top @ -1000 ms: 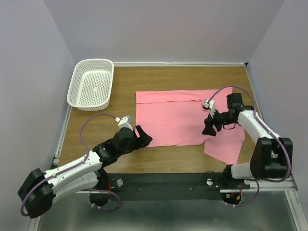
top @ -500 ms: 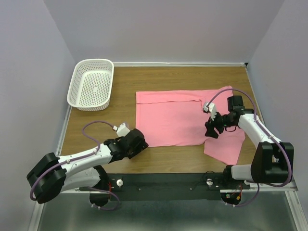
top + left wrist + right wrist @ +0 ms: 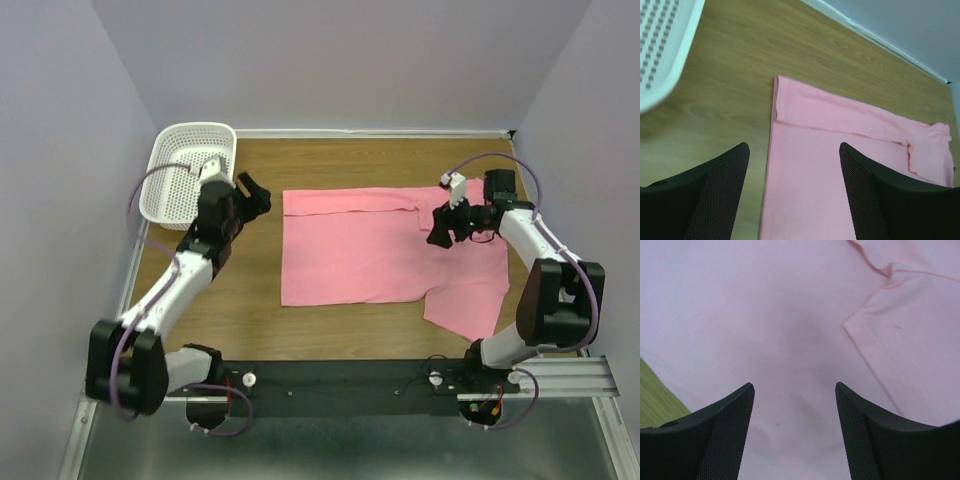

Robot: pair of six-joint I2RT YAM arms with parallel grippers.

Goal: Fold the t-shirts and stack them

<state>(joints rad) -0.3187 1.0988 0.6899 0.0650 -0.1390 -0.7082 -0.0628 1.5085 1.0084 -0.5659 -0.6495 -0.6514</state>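
Hovering just beside the white basket (image 3: 195,127) at ten o'clock on the table (image 3: 245,315), my left claw (image 3: 250,195) is spread wide and empty. It points at the ten-o'clock corner of the t-shirt (image 3: 350,250), probably so I can pinch that hem. The shirt lies flat from the table's centre out to three o'clock, with a flap sticking out at five o'clock. My right claw (image 3: 437,228) hangs over its two-o'clock part, jaws wide, holding nothing. I judge it ready to take the matching edge.
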